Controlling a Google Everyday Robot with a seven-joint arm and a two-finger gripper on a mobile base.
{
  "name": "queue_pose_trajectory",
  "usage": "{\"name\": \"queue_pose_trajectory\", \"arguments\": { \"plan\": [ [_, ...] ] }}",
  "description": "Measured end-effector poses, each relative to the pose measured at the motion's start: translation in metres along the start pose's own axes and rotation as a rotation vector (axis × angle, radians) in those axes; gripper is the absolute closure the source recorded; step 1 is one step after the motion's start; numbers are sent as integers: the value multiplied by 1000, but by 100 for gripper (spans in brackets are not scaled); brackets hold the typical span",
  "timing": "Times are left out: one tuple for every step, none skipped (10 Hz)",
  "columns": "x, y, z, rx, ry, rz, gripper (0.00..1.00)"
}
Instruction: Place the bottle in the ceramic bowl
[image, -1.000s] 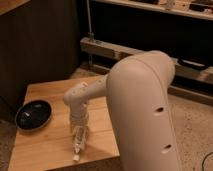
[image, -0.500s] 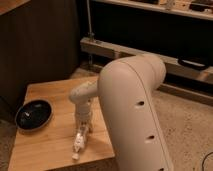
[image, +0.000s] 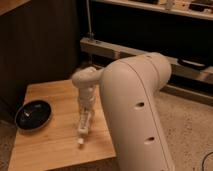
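Big white arm (image: 135, 110) filled the front, right of the bowl (image: 44, 108). Past it, the gripper (image: 84, 120) pointed down over the wooden table (image: 45, 145), to the bowl's right and well apart from it. Jaws were closing with no bottle between them, their own white fingertips at the lower end. The black bowl sat by the table's left edge, and a metal rack (image: 125, 50) stood farther back, up and right of the bowl.
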Motion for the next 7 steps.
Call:
{"name": "queue_pose_trajectory", "arguments": {
  "plan": [
    [-6,1,-26,13,-15,-11,100],
    [-18,-4,-55,33,-28,-22,100],
    [-33,-7,-75,46,-34,-30,100],
    [-49,-8,-89,51,-36,-38,100],
    [-63,-9,-97,51,-38,-44,100],
    [-76,-7,-101,44,-43,-54,100],
    [-88,-3,-99,35,-50,-69,100]
  ]
}}
